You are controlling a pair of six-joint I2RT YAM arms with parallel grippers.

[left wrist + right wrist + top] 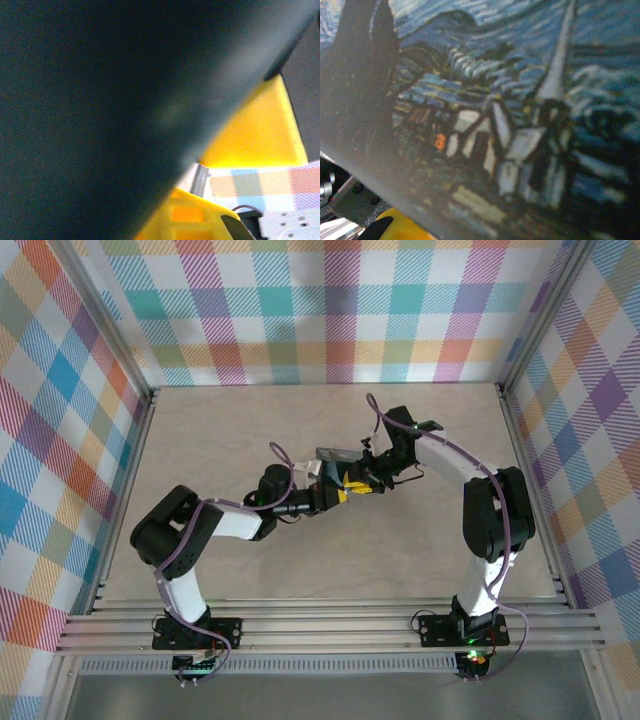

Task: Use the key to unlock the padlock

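Claws of both arms meet near the centre of the pale beige worktop [250,430] in the overhead view. The left claw [338,490], with yellow fingers, reaches in from 8 o'clock. The right claw [372,476] reaches in from 3 o'clock. Just beyond them, toward 12 o'clock, is the square dark-blue box with a swirling painting print [335,454]. Its visible long edge runs roughly 9-to-3, and it appears tilted off the flat.

The right wrist camera faces the box's printed face [510,100] at very close range. A dark blurred surface covers most of the left wrist camera, with that claw's own yellow finger [260,130] at 6 o'clock of the frame.

The left claw is shut, though whether it has hold of anything thin cannot be told; the right is slightly open and most likely has hold of something. The padlock and key are too small or too hidden to locate. Judged position is at the box, where the claws converge. Both arms are about equally near. The coming move turns on lining the key's shaft with the keyhole, and that alignment cannot be verified here.
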